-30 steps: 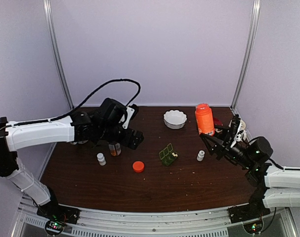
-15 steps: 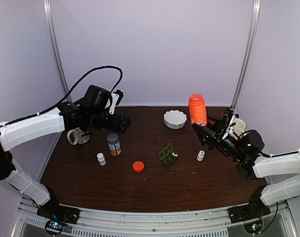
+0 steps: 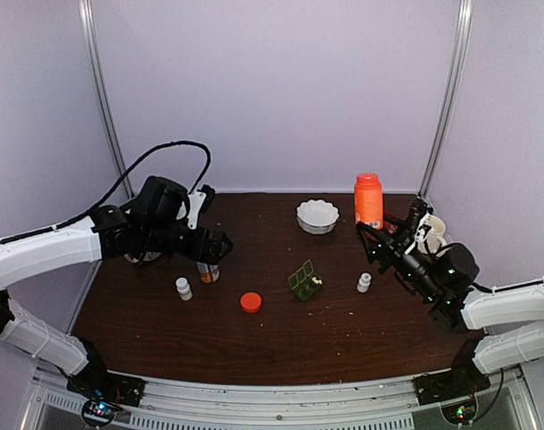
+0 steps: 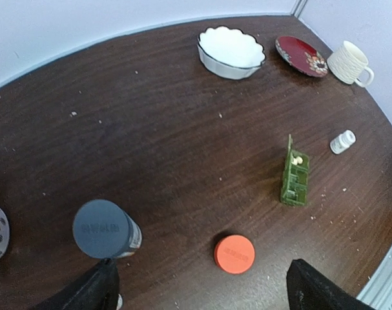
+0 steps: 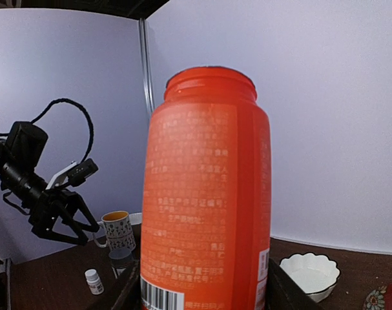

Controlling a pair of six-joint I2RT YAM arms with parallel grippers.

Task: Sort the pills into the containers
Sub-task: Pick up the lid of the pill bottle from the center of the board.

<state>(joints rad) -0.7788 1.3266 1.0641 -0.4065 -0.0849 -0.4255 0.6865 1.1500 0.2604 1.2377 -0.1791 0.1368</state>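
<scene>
The dark-green pill box lies mid-table with its lids up, and whitish pills show at its right end. In the left wrist view the box has a pill in its far cell. My left gripper hangs open just above a grey-capped bottle, which stands by my left finger; nothing is between the fingers. My right gripper is shut on an upright, uncapped orange bottle and holds it above the table's right side.
An orange cap lies to the left of the pill box. Small white bottles stand at left and right. A white bowl, a red plate and a cream mug sit at the back right. A patterned mug stands behind my left arm.
My left gripper rose off the grey-capped bottle, drew back to the left and came down close over it again. My right arm shifted the orange bottle slightly.
</scene>
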